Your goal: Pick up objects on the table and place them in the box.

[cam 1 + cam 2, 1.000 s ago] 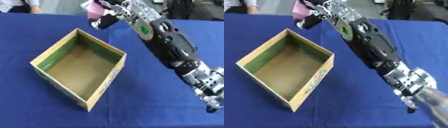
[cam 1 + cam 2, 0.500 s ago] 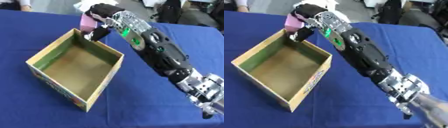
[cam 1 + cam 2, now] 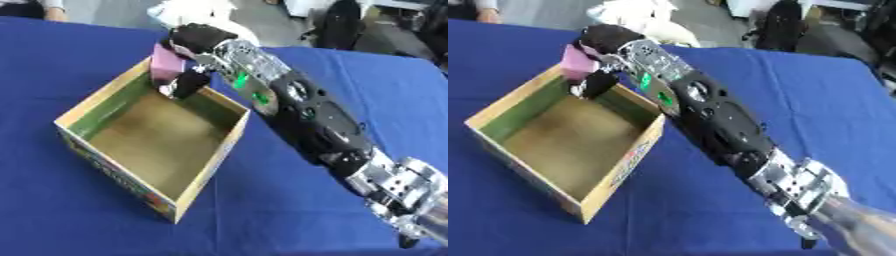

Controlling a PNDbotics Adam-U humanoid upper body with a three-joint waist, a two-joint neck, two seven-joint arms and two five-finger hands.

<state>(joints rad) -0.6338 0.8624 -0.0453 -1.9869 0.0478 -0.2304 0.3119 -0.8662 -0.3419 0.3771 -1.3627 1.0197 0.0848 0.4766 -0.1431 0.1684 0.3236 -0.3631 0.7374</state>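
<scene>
- R hand (image 3: 194, 45) curled round pink block (image 3: 165, 64), over box (image 3: 203, 185) far corner, approx 12 o'clock.
- Box open, on blue table (image 3: 52, 65).
- L hand not seen.

Evenly and brightly lit from overhead, with only soft shadow pooled inside the box (image 3: 149, 137) along its far walls and a faint dark band on the blue worktop (image 3: 52, 65) under the right arm. Blurred throughout by motion, worst on the right hand (image 3: 194, 45) and the pink object (image 3: 166, 64) it holds, where outlines smear into one another. Small pale glints on the silver wrist parts at lower right, and a washed-out, hazy far edge beyond the worktop.
</scene>
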